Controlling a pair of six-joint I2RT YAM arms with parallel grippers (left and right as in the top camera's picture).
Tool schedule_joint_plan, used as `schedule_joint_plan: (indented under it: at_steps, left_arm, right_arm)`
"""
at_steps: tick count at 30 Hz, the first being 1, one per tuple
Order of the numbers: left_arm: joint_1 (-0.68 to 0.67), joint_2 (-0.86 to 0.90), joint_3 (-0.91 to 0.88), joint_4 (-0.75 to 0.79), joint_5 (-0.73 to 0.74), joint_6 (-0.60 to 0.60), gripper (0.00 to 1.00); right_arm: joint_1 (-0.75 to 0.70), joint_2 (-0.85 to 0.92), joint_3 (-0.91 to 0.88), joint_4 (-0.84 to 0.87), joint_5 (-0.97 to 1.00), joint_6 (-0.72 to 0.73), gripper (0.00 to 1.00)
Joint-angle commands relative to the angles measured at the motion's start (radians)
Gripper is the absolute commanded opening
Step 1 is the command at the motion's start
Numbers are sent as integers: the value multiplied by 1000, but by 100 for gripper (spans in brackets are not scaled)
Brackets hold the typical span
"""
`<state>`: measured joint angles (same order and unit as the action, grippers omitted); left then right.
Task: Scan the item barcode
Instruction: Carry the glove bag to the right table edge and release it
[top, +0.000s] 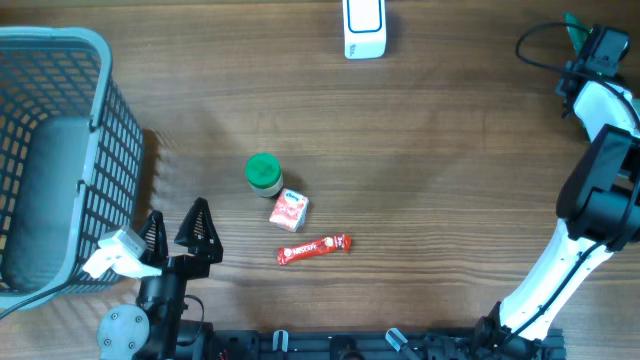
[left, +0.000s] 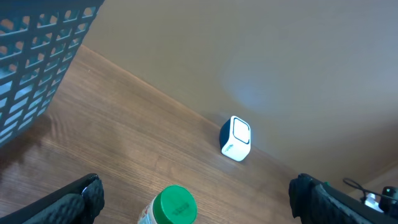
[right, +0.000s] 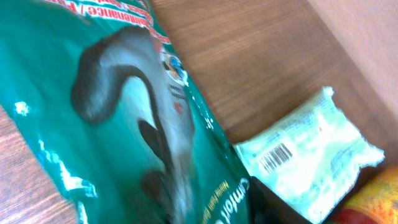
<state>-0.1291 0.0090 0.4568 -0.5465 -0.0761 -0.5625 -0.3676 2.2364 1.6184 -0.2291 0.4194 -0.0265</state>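
Green pouch (right: 118, 118) fills the right wrist view, right under the lens. Printed face is up and no barcode shows on it. It sits at the far right corner of the counter (right: 249, 56), under the right end effector (top: 598, 45). That one's fingers are not clearly in view, so I cannot tell whether it grips the pouch or stands free of it.

Just past the pouch:
- white packet (right: 311, 149), barcode facing up
- yellow-and-red wrapper (right: 379, 199), mostly cut off by the frame

Left end effector (top: 175, 228) is at the near edge, spread wide and empty, pointing toward the jar (top: 263, 171).

Mid-counter: the jar is upright with a green lid. The small box (top: 289, 210) is just beside it, and the stick packet (top: 314, 247) is near that. The scanner (top: 364, 27) stands at the far edge, well apart from every item. The basket (top: 112, 150) is at the left.

Step, as I judge it: between scans. The pouch is nowhere near the scanner, so nothing is being read now. The next move calls for gripping one item, finding its barcode face and turning that face to the scanner's window.

Count: one pouch, one white packet, one wrapper, one jar, one box, one stick packet, one scanner, one basket, two end effectors.
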Motion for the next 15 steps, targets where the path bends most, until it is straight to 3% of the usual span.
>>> schedule_joint_plan:
  at_steps: [1,2,5,9,11,15]
  left_arm:
    - [-5,-3,-6,2,12,8,100]
    - [-5,-3,-6,2,12,8,100]
    - [-5,-3,-5,2,12,8,100]
    - [-5,-3,-6,2,12,8,100]
    - [-5,-3,-6,2,12,8,100]
    - [-5,-3,-6,2,12,8,100]
  right_arm:
    - [5,-56,31,-39,24,118,88]
    - [7,-75,37,-49,0,136,99]
    - [23,-193,47,-88,-166,208,100]
    - [72,-499,47,-173,-507,368,100]
    - [115,-630,47,-251,-577,460,100]
    - [268,-789,46,-505,-627,834,100]
